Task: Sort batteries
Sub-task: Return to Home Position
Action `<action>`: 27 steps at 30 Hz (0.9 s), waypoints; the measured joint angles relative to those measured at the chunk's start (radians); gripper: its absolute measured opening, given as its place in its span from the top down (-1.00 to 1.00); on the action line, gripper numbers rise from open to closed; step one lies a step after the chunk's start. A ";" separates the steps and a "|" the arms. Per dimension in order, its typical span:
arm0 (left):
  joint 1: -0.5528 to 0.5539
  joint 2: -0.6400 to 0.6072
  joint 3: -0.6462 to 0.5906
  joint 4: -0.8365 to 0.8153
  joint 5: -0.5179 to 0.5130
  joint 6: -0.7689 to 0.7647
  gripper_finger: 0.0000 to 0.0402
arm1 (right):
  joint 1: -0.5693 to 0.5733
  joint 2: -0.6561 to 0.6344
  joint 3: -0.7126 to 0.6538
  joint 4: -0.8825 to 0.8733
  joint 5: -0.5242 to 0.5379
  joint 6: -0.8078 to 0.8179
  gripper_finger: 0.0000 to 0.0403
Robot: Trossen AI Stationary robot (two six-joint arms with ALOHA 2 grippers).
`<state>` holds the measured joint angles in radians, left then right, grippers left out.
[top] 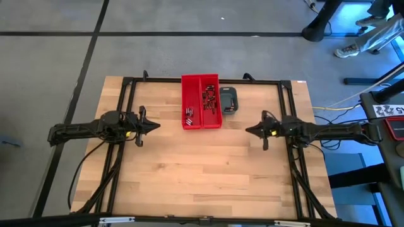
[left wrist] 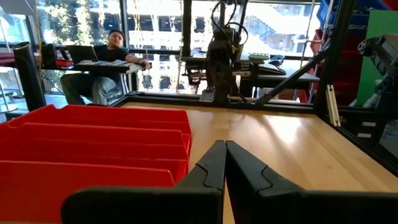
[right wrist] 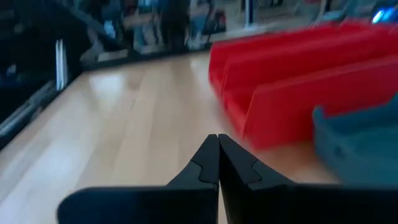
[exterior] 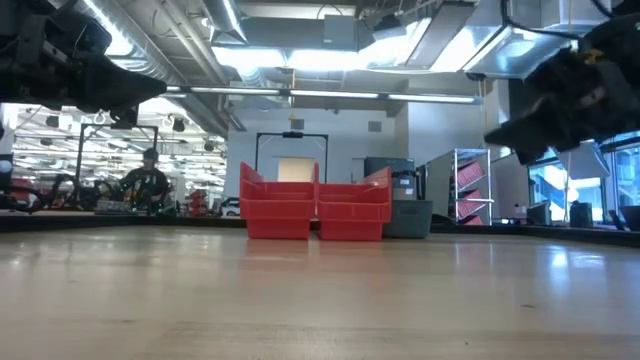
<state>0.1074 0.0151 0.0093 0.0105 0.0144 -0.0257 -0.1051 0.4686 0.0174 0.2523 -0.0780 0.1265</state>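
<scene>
Wood table top (top: 208,180): bare light planks nearest to me; nothing lies on this part.
Left gripper (top: 154,125): it hangs over the left side of the table and points inward at the bins. In its wrist view the two fingers (left wrist: 208,165) meet with no gap and carry nothing.
Right gripper (top: 249,130): it hangs over the right side, facing the other one, apart from the bins. Its fingers are pressed together too, and empty.
Left red bin (top: 191,94): at the far middle of the table, touching its twin. A small group of batteries (top: 189,113) lies at its near end.
Right red bin (top: 216,101): many more batteries are spread along most of its floor.
Grey-blue case (top: 228,99): just beside the right red bin, on the outer side. What is inside I cannot tell.
Person (left wrist: 102,62): seated at a desk beyond the table frame.
Risk: I judge the sorting as done, so the arms only need to draw back. If an arm swings low toward the middle, a closed tip could push a bin and spill the cells, because such plastic bins probably slide easily.
Writing: I can read no brand or label on the bins, the case or the cells. A patterned sheet (top: 386,111) at the right edge is too small to read.
</scene>
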 joint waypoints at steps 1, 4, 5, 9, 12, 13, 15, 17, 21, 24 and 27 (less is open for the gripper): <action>0.000 0.000 0.000 0.000 0.000 0.000 0.99 | 0.000 -0.006 0.000 0.025 0.018 0.000 1.00; 0.000 0.000 0.000 0.000 0.000 0.000 0.99 | 0.002 -0.047 0.001 0.066 0.044 0.000 1.00; 0.000 0.000 0.000 0.000 0.000 0.000 0.99 | 0.002 -0.077 0.001 0.068 0.044 -0.002 1.00; 0.000 0.000 0.000 0.000 0.000 0.000 0.99 | 0.000 -0.232 0.004 0.038 0.052 -0.017 1.00; 0.000 0.000 0.000 0.000 0.000 0.000 0.99 | 0.000 -0.332 0.004 -0.013 0.052 -0.029 1.00; 0.000 0.000 0.000 0.000 0.000 0.000 0.99 | 0.000 -0.362 0.004 -0.033 0.052 -0.030 1.00; 0.000 0.000 0.000 0.000 0.000 0.000 0.99 | 0.000 -0.418 0.000 -0.067 0.052 -0.031 1.00; 0.000 0.000 0.000 0.000 0.000 0.000 0.99 | 0.000 -0.469 -0.006 -0.098 0.052 -0.030 1.00; 0.000 0.000 0.000 -0.001 0.000 0.000 0.99 | 0.000 -0.466 -0.006 -0.138 0.035 -0.030 1.00; 0.000 0.000 0.000 0.000 -0.002 0.000 0.99 | 0.000 -0.466 -0.006 -0.200 0.030 -0.030 1.00; 0.000 0.002 0.000 -0.001 -0.003 0.000 0.99 | 0.000 -0.459 -0.007 -0.225 0.026 -0.028 1.00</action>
<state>0.1070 0.0169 0.0093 0.0098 0.0117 -0.0261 -0.1051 0.0092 0.0105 0.0269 -0.0521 0.0988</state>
